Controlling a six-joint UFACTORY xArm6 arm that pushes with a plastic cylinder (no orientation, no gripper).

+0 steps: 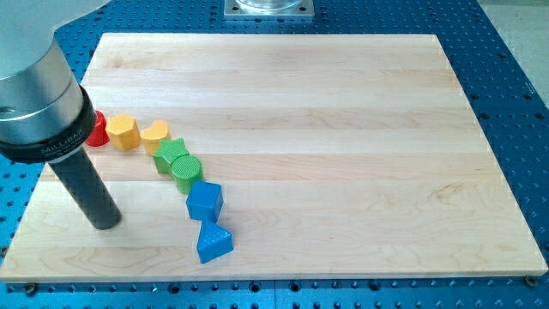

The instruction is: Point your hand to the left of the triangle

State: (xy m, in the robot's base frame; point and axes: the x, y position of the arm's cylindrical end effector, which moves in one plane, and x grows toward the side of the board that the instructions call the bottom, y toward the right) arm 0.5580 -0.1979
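Pretty bright, even light all over the wooden board [343,129], nothing blown out and colours look punchy. Shadows are soft and short: a faint one hugs the blue triangle [214,244] on its lower side, and a dim one sits at my tip [105,225]. The metal collar [39,103] above the board's left edge looks oversized and slightly soft.

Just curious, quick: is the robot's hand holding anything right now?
No hand: just a rod, holding nothing.
My tip rests on the board, to the view's left of the blue triangle, touching no block.
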